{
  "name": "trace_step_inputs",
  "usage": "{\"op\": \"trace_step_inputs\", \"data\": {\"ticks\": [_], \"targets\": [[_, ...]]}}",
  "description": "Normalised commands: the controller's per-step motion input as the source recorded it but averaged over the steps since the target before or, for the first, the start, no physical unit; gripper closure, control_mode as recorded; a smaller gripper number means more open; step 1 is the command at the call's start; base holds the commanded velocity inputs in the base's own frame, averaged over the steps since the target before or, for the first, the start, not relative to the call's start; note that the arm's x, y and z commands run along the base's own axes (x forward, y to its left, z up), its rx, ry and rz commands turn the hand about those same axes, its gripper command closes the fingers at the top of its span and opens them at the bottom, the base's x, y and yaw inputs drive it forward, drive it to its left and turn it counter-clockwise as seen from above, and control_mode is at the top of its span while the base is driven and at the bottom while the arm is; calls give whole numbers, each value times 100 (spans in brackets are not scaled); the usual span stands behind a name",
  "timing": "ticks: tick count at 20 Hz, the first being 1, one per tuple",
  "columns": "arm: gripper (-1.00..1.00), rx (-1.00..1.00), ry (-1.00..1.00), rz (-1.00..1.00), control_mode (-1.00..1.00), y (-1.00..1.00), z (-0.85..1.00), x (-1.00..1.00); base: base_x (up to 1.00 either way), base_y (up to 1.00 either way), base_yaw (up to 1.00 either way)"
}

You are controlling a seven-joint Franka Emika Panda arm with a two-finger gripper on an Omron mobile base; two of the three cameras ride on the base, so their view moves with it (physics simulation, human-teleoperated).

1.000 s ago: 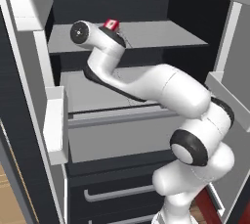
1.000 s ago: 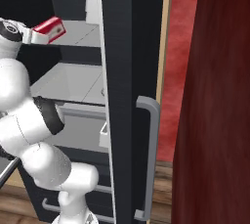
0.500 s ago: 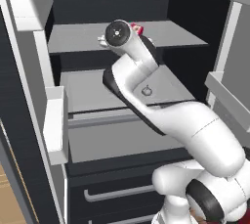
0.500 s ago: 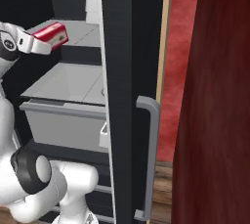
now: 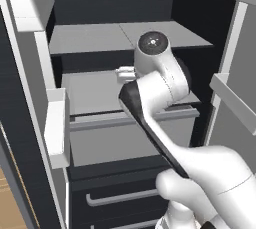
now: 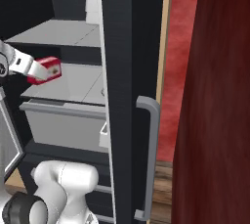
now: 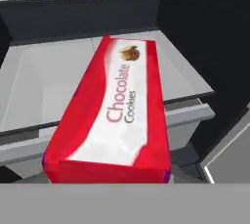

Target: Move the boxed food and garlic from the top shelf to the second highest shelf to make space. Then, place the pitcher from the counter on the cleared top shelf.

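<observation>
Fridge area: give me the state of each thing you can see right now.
Boxed food: held in the pincer, off the shelves, in front of the second shelf.
Top shelf: bare where visible.
Second shelf: no box on it yet.
Fridge door: open.

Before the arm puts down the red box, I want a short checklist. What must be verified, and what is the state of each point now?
1. Boxed food in the gripper: ok, it is carried in the air, label up.
2. Box off the top shelf: ok, it hangs below that slab's level.
3. Second highest shelf free under the box: ok, bare grey surface there.
4. Box level: not ok, tilted in the right base view.
5. Fingertips' hold on the box: cannot tell, the box hides them.
6. Garlic's place: cannot tell.
</observation>
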Motion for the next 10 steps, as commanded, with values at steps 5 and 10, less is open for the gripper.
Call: {"op": "trace_step_inputs", "data": {"ticks": [5,10], "targets": [[100,-5,36,26,-100,0,-66,-34,0,0,0],[100,0,8,25,-100,1,-62,57,0,0,0]]}}
